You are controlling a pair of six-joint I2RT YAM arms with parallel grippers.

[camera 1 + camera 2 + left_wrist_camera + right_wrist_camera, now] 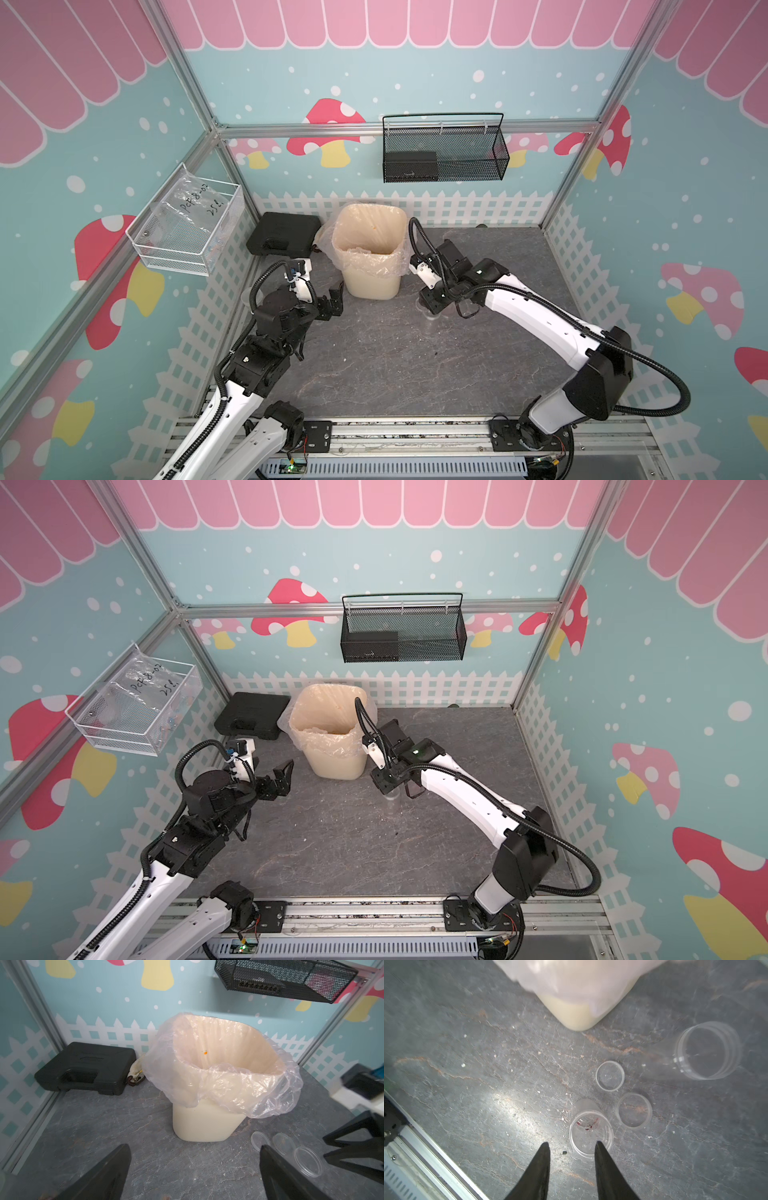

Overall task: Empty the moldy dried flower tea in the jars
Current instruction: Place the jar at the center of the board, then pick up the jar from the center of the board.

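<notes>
The right tool [572, 1147], jaws apart and empty, hangs beside the upright jar [591, 1132] on the table [488, 1084], which has only tea [588, 1126] traces inside. One tip seems to be over its rim. The left tool [193, 1167], wide apart, is farther off.

A cream bin [370, 286] with a plastic liner stands on the gray table [395, 365], a black case [284, 239] just beside it. A black mesh basket [478, 162] and a white wire basket [174, 259] hang on the walls.

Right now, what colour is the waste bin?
The waste bin is cream; left wrist view shows best.
</notes>
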